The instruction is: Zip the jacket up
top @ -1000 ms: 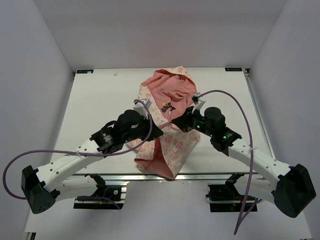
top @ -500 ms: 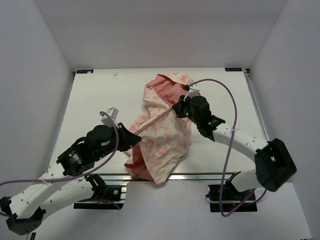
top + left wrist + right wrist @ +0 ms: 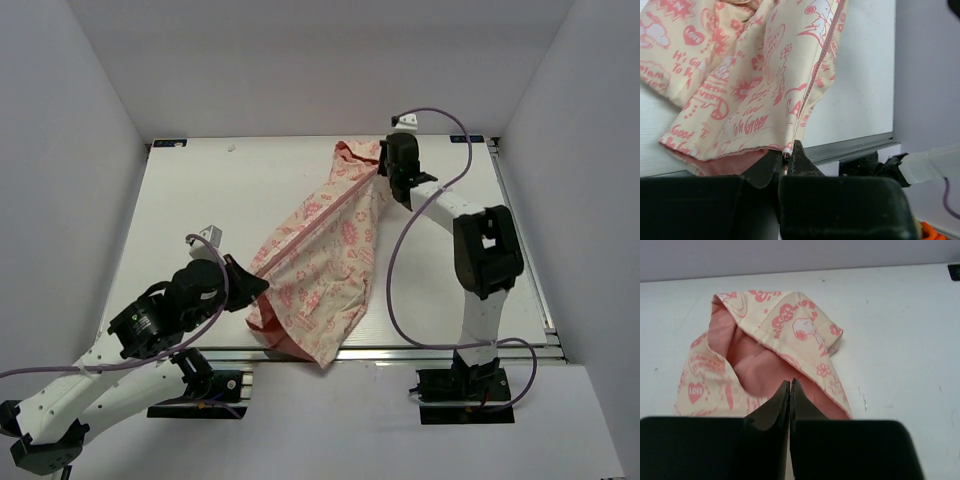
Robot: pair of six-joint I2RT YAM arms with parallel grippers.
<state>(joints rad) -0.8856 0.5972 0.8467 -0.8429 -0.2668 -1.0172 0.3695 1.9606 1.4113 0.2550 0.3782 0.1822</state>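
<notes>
Across the table point(image 3: 190, 200), the jacket point(image 3: 330, 260) lies stretched taut: left gripper point(image 3: 250, 285) clamped on its hem at the foot of the zipper point(image 3: 318, 224), right gripper point(image 3: 384, 168) pinched shut on the zipper pull near the collar. Zipping looks about finished; next, I reckon, the 2 claws should let go.

A robotics lab test cell: plain white walls point(image 3: 300, 70) box in a white table point(image 3: 190, 210) on three edges, an aluminium rail point(image 3: 430, 351) along its near edge.
</notes>
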